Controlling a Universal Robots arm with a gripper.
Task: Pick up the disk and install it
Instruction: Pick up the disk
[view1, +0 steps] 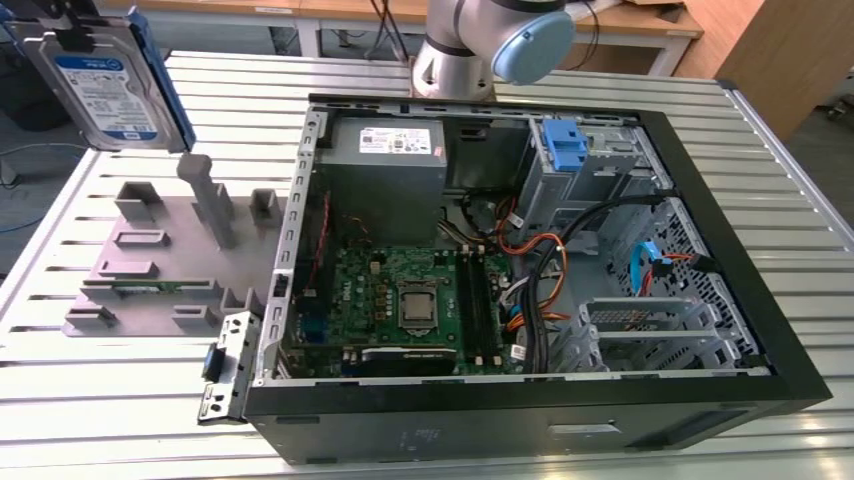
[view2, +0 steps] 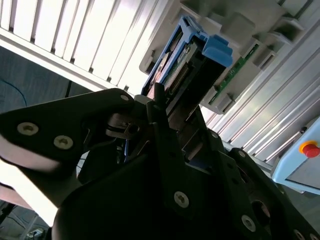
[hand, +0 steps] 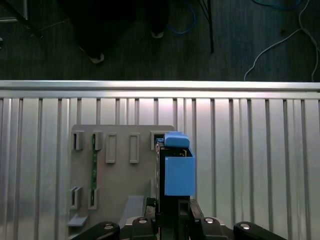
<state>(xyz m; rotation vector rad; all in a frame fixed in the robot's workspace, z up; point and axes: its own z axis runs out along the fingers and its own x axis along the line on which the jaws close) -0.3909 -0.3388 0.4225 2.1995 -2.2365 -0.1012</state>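
Disk (view1: 107, 85) is held upright, clear above the grey stand (view1: 147, 265), over the tabletop's (view1: 120, 420) far corner on the exterior view's left. Gripper (hand: 172, 209) is clamped on it. Pick-up looks done and install not begun. The drive bay (view1: 587, 150) in the open case (view1: 747, 310) is well apart.

Silver-grey rounded arm (view1: 451, 55), pale blue joint cap (view1: 537, 42). Matte black pincer (view2: 175, 107) of angular plates, studded with silver screw heads (view2: 181, 199).
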